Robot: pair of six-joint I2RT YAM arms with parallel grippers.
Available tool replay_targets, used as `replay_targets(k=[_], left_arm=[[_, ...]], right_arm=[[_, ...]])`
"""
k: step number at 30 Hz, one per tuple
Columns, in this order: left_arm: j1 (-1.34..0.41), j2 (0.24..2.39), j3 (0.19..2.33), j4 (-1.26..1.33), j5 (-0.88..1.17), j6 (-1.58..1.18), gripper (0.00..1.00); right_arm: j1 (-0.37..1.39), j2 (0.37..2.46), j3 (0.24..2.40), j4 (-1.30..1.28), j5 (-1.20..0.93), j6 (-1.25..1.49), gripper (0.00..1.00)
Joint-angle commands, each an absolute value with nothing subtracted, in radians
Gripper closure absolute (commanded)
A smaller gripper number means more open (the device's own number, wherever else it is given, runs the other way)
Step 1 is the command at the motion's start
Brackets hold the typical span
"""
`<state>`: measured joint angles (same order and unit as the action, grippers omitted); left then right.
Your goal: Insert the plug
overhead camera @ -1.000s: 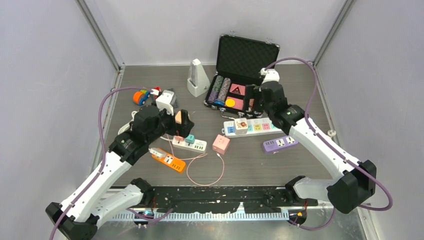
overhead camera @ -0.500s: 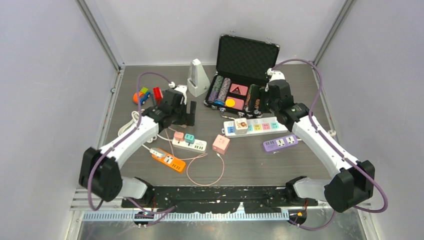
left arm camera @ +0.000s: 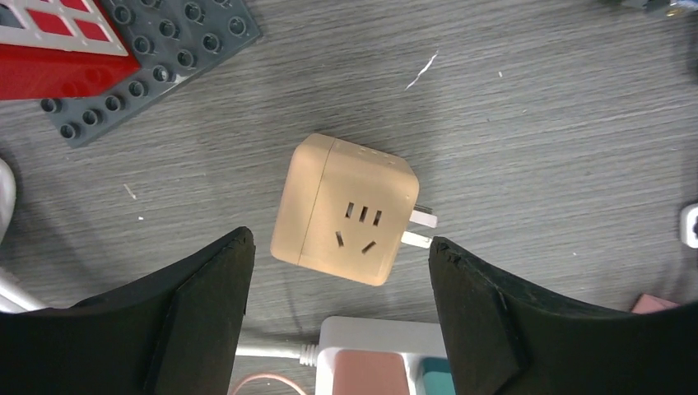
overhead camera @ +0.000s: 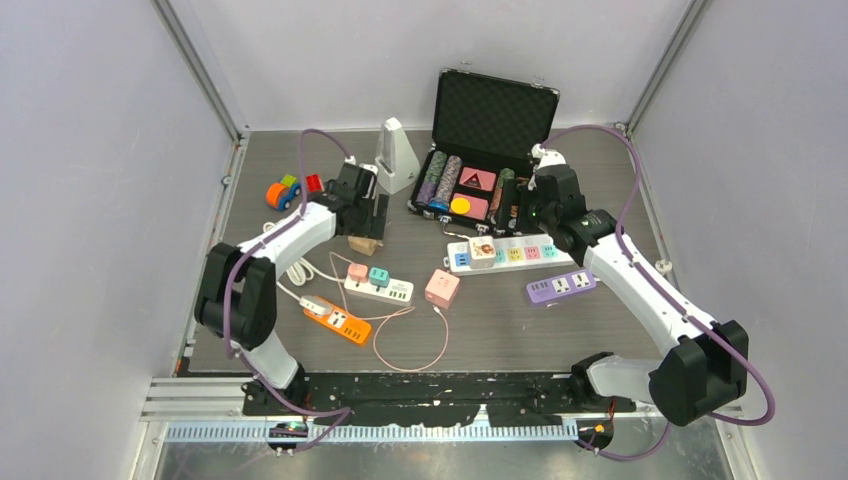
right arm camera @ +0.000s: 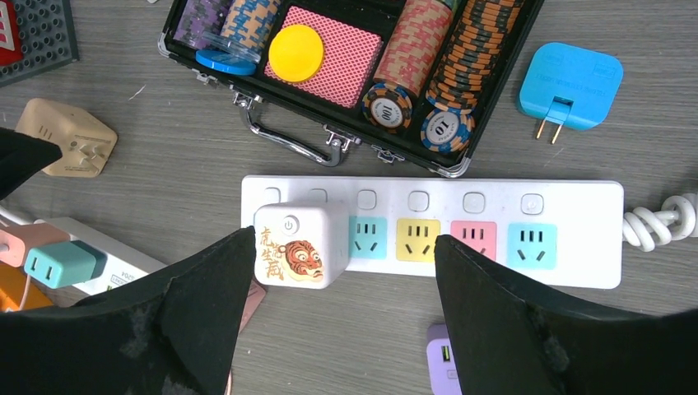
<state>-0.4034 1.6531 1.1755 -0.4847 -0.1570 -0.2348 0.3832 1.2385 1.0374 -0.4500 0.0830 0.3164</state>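
**Item: tan cube adapter plug** (left arm camera: 346, 210)
Location: lying on the grey table (left arm camera: 535, 107), apart from every strip. In the overhead view it sits at 6 o'clock of the left gripper. Its three-pin socket face is up and its metal prongs (left arm camera: 420, 229) stick out flat toward 3 o'clock.
Neighbours: a dark grey studded baseplate (left arm camera: 156, 58) at 10 o'clock. A small white strip (left arm camera: 370, 339) lies just beside it at 6 o'clock.

**Handling (judged):** rigid moulded plastic, probably light. The sides are smooth and the corners rounded, so it is liable to slip or swivel under a loose pinch. The prongs are thin and should not take any load. Best hold is on two opposite flat side faces, clear of the prongs. The cube lies slightly skewed to the fingers, so closing may turn it. The prongs would need tipping downward before seating.

**Left gripper** (left arm camera: 339, 243): fingers apart, hovering over the cube, which sits in the gap between them. No contact is visible.

**Right gripper** (right arm camera: 343, 239): fingers apart and holding nothing, above the long white power strip (right arm camera: 576, 247).

**Likely destination:** that strip. A tiger-printed cube (right arm camera: 298, 245) occupies its 9 o'clock end. The coloured sockets, including the yellow one (right arm camera: 416, 239), are free.

**Also present:** a blue adapter (right arm camera: 570, 85) at 1 o'clock of the strip, and a poker-chip case (overhead camera: 495, 112) at its 12 o'clock.
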Motion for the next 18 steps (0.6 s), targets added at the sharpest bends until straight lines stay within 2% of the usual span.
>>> replay_targets(k=[1,5,12,13,16,18], left_arm=[[-0.389,1.702,1.222,-0.502,-0.176,-0.189,0.22],[-0.385,1.741,1.230,-0.498,-0.155,-0.190,0.30],[-0.383,1.765,1.240,-0.485,-0.134,-0.173,0.63],[-0.383,1.762,1.240,-0.485,-0.131,-0.170,0.70],[-0.385,1.729,1.228,-0.485,-0.096,-0.163,0.99],[-0.393,1.684,1.209,-0.474,-0.071,-0.160,1.00]], right_arm=[[0.385,1.215,1.035,-0.433,0.067,0.331,0.16],[0.384,1.222,1.034,-0.434,0.064,0.338,0.16],[0.385,1.214,1.031,-0.435,0.060,0.349,0.18],[0.384,1.210,1.031,-0.435,0.058,0.353,0.18],[0.385,1.198,1.034,-0.435,0.039,0.354,0.18],[0.385,1.191,1.037,-0.427,-0.001,0.356,0.17]])
